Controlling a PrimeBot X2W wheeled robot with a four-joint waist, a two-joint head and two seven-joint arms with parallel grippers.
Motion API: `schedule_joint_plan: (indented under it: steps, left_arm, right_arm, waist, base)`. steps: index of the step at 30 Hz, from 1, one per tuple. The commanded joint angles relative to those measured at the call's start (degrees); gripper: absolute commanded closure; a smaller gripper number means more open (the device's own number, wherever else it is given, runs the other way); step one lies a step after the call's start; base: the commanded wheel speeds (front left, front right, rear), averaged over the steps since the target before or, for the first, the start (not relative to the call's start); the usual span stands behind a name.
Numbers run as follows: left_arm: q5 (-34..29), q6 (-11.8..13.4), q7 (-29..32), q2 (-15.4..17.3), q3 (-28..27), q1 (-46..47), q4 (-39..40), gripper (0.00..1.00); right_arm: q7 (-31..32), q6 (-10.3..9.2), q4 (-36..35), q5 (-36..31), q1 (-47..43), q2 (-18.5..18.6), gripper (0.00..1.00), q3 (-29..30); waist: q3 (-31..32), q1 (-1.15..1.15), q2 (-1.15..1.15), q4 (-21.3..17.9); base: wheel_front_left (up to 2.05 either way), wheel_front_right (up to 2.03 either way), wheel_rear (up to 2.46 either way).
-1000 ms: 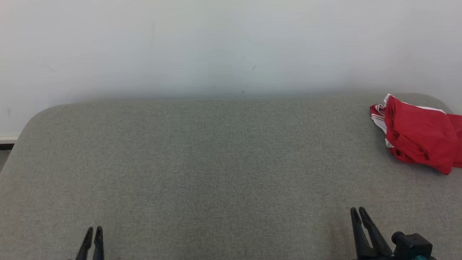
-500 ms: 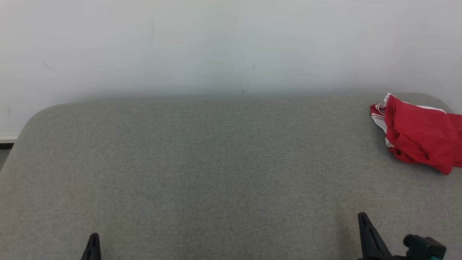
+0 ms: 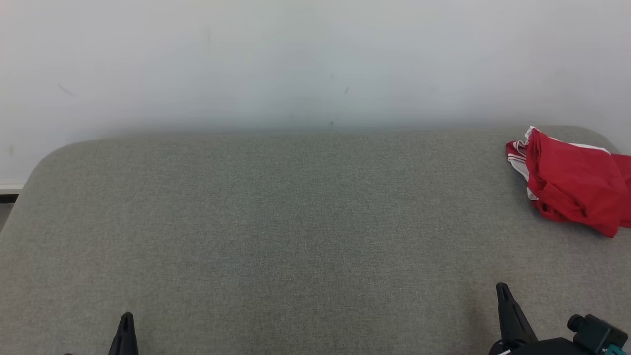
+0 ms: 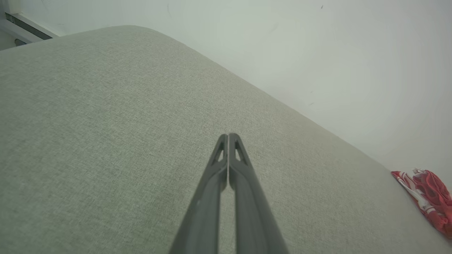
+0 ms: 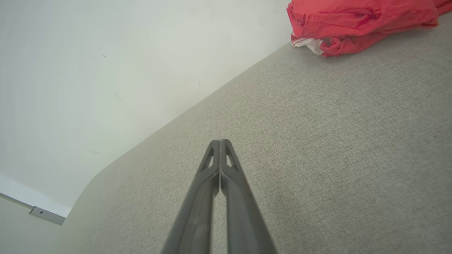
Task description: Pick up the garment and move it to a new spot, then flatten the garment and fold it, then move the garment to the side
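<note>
head view: red garment (image 3: 572,185) lies bunched at the far right of the grey surface (image 3: 296,222). left gripper (image 3: 126,318) and right gripper (image 3: 502,291) are closed, empty, well apart from it. probably light and limp; pinch a raised fold at its near edge.

We see a crumpled red cloth garment (image 3: 572,187) with white trim and narrow red-and-white stripes along its left edge. The wide fabric-covered table top (image 3: 296,222) is a mid grey in a fine, even heathered weave with no print; in the wrist views it looks slightly greenish. The plain matte wall (image 3: 296,59) is off-white shading to pale grey, flecked with a few tiny dark marks. The left gripper (image 3: 126,315) and right gripper (image 3: 502,286) look black from the head and charcoal grey in their wrist views. We note a small teal patch (image 3: 613,349) on the right gripper's black body.
</note>
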State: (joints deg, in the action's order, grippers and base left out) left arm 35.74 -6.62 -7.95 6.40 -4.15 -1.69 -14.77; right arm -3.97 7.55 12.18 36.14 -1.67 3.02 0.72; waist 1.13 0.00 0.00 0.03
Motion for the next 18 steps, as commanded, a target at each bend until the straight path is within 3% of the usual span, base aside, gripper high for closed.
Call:
schedule_joint_plan:
  steps: [1, 18]
  left_arm:
    - [2.15, -0.29, 0.41, 0.09, -0.34, 1.75, 0.91, 1.0]
    - [16.31, -0.51, 4.05, -0.85, -0.9, 3.47, 0.94, 1.0]
  right_arm:
    - [0.42, -0.02, -0.62, 2.15, 1.51, 0.37, 1.0, 0.33]
    - [2.81, -0.04, -0.05, 16.42, 3.25, 0.49, 1.0, 1.52]
  waist:
    - [-0.02, 0.0, 0.0, 0.0]
    - [-0.25, 0.0, 0.0, 0.0]
  base:
    - [0.0, 0.0, 0.0]
    - [0.0, 0.0, 0.0]
